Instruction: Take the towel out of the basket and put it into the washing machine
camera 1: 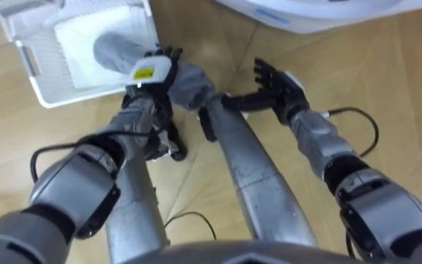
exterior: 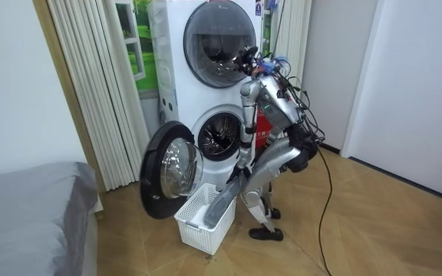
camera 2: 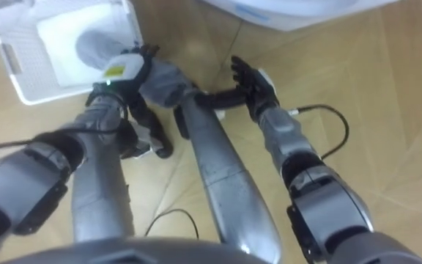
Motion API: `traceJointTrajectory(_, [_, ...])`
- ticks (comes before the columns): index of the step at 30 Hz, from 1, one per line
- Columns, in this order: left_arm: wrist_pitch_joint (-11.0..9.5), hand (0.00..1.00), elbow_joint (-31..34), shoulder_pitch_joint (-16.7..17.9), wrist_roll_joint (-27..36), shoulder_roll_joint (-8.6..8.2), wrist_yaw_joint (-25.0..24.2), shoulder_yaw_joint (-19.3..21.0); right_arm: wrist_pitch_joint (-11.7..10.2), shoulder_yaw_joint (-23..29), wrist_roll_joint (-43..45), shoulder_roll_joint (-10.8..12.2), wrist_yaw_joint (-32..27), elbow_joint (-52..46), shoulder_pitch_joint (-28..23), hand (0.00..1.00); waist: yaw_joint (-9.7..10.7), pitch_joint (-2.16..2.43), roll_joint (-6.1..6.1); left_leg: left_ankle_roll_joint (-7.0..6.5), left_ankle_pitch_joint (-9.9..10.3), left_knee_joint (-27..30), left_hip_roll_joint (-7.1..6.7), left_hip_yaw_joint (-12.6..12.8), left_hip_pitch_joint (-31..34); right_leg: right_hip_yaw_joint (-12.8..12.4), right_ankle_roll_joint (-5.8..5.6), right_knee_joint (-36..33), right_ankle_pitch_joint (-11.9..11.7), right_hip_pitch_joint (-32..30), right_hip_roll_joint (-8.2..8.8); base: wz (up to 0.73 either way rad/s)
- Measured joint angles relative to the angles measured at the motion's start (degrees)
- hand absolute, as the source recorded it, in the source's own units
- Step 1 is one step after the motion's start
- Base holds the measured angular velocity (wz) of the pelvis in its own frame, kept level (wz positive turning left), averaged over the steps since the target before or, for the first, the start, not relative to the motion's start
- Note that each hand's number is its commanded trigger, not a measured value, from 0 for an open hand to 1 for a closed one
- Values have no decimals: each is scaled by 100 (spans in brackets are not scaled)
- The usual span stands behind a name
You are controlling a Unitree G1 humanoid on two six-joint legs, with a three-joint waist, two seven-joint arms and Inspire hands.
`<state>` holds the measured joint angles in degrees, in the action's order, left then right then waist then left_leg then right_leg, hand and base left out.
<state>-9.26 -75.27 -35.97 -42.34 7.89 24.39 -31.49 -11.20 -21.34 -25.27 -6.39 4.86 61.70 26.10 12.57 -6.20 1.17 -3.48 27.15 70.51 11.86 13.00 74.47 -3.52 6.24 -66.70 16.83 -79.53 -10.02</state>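
The robot bends low over a white laundry basket (camera 1: 44, 94) on the wooden floor (camera 1: 387, 88), just in front of the washing machine (exterior: 206, 115), whose lower door (exterior: 167, 170) stands open. Its left hand (camera 1: 154, 73) is open over a grey towel (camera 1: 114, 51) that runs from the hand down into the basket, so the hand looks ready to grip it. The right hand (camera 1: 278, 82) hovers beside it, fingers spread and empty, probably ready to help.

The towel (camera 1: 190, 85) is soft matt grey cloth, the basket (camera 1: 35, 73) white perforated plastic, the floor (camera 1: 372, 66) smooth faintly shiny wood, the washing machine (exterior: 172, 84) glossy white with a glass door (exterior: 172, 172).
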Motion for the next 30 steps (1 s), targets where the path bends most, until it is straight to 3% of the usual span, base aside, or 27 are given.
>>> traceJointTrajectory(6, [-1, 0, 0, -74, -111, 307, 49, -314, -23, -176, -230, -10, 13, 62, 88, 0, 124, -2, -96, 8, 202, 312, 125, -2, 133, 234, 78, -230, 132, -151, 91, -9])
traceJointTrajectory(7, [0, 47, 0, -78, -108, 327, 49, -345, -23, -184, -250, -12, 12, 63, 88, 0, 128, -2, -107, 15, 228, 333, 143, -2, 135, 266, 93, -235, 140, -152, 102, -14])
traceJointTrajectory(8, [-1, 84, 0, -88, -106, 363, 48, -428, -23, -201, -258, -31, 11, 64, 87, 0, 150, -1, -117, 21, 259, 351, 147, -2, 137, 321, 119, -253, 166, -157, 150, -9])
traceJointTrajectory(9, [-1, 100, -1, -98, -106, 366, 45, -460, -23, -204, -258, -46, 10, 65, 87, 0, 162, -1, -118, 18, 269, 358, 145, -1, 139, 376, 137, -262, 185, -158, 200, -4])
traceJointTrajectory(17, [0, 100, -8, -202, -99, 347, -25, -588, -26, -220, -383, -100, 36, 65, 207, 0, 270, 0, -184, -35, 418, 546, 175, -28, 316, 495, 149, -419, 301, -309, 277, 0])
traceJointTrajectory(30, [2, 100, -5, -320, -103, 534, -135, -812, -66, -329, -416, -102, 156, 70, 201, 0, 302, 14, -298, -48, 444, 580, 210, -9, 339, 660, 182, -398, 328, -321, 406, -2])
